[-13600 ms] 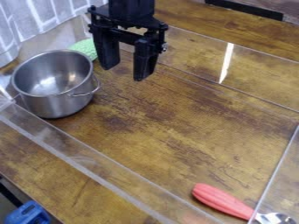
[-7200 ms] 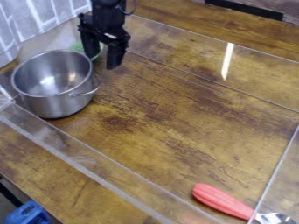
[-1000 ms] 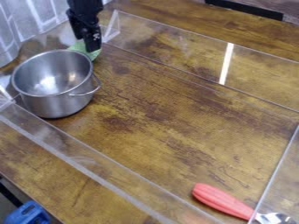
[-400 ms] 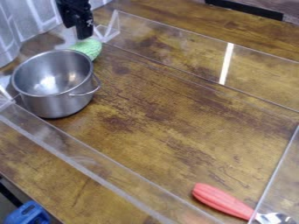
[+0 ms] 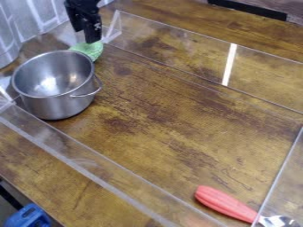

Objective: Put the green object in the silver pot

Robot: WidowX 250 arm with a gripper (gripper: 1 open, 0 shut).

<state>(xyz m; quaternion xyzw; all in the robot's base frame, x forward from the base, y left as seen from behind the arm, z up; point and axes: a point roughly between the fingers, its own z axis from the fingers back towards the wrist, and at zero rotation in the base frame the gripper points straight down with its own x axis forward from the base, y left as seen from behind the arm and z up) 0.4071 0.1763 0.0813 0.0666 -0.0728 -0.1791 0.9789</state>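
The green object (image 5: 89,51), a small light-green lump, lies on the wooden surface at the far left, just behind the silver pot's rim. The silver pot (image 5: 53,108) stands upright and empty at the left. My black gripper (image 5: 89,39) hangs right above the green object, its fingertips at the lump's top. The fingers look close together, but the gap between them is not visible from this angle, and I cannot tell whether they hold the lump.
An elongated red-orange object (image 5: 225,203) lies near the front right corner. Clear plastic walls (image 5: 119,182) enclose the wooden work surface. A blue item (image 5: 24,218) sits outside the front wall at bottom left.
The gripper has shifted slightly right and down, back over the green object. The green object and the pot have stayed in place.
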